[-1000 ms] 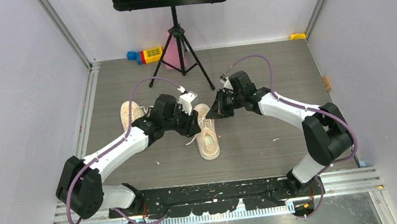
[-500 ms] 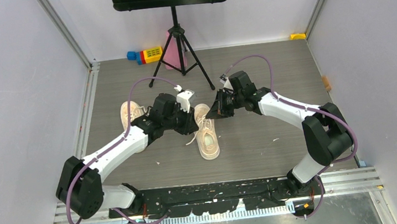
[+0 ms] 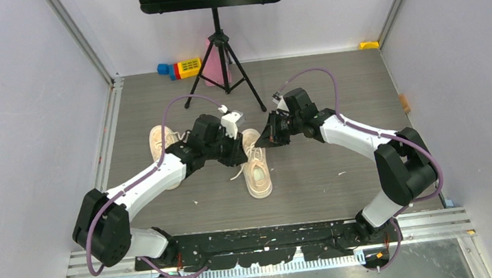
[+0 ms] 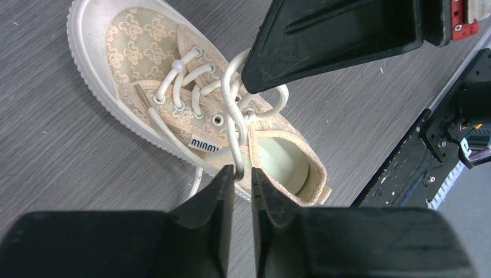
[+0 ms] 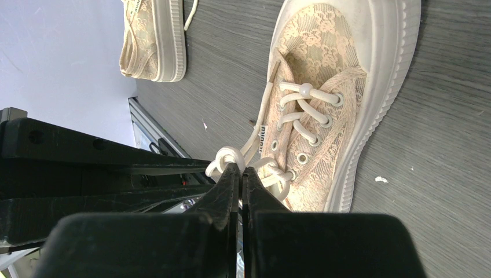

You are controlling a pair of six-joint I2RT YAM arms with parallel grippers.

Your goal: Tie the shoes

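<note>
Grey wood-grain tabletop [image 3: 336, 102] has the cream sneaker [image 3: 259, 179] mid-frame, long axis up-down, toe up, with the left gripper [image 4: 242, 172] from frame-left closing around its white lace and the right gripper [image 5: 240, 169] from frame-right clenched on it.

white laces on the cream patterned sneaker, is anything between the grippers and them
Nothing visible does. The left gripper is closing around a strand of the thin white laces of the cream patterned low-top sneaker, and the right gripper is shut on a loop of them close beside it.
</note>
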